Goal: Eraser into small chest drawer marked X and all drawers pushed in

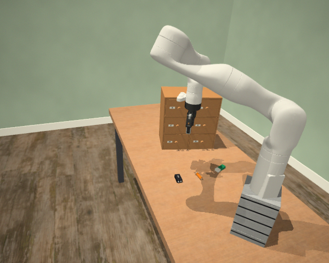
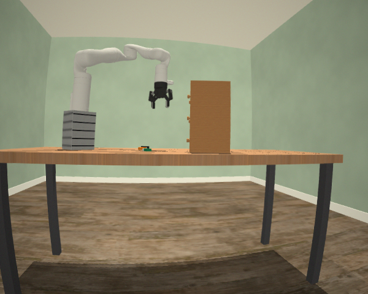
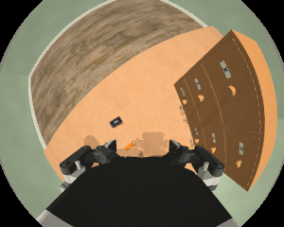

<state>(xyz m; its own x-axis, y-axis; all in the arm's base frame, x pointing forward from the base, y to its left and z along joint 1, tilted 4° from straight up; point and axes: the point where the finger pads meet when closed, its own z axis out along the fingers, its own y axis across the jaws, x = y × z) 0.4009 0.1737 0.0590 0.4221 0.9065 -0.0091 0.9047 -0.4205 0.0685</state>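
Since size sets the order, worktop [image 1: 136, 136] [image 2: 165, 158] [image 3: 109, 99] first: wood-coloured, dark legs, carries everything.

White arm [image 1: 227, 76] [image 2: 98, 57] arches over it from the grey base block [image 1: 254, 221] [image 2: 83, 130], crossing the chest's upper right corner in the top view.

Chest [image 1: 176, 132] [image 2: 210, 117] [image 3: 213, 95]: upright, upper middle of the top view, six drawers, fronts look flush. Drawer X [image 1: 171, 112] [image 3: 241, 104] is upper left there; its label reads clearly at upper right of the wrist view.

Claw [image 1: 188, 131] [image 2: 160, 106] [image 3: 142, 146]: wide, nothing between the fingers, pointing down well above the worktop, in front of the chest.

Eraser [image 1: 220, 168] [image 2: 147, 149]: small block, green one end, whitish the other, lying flat right of centre in the top view. Can't make it out in the wrist view. In the exterior view it's far below the claw and slightly left, well apart.

Black toy car [image 1: 178, 178] [image 3: 115, 122] lies left of it in the top view; slim orange item [image 1: 198, 175] [image 3: 130, 146] between the two.
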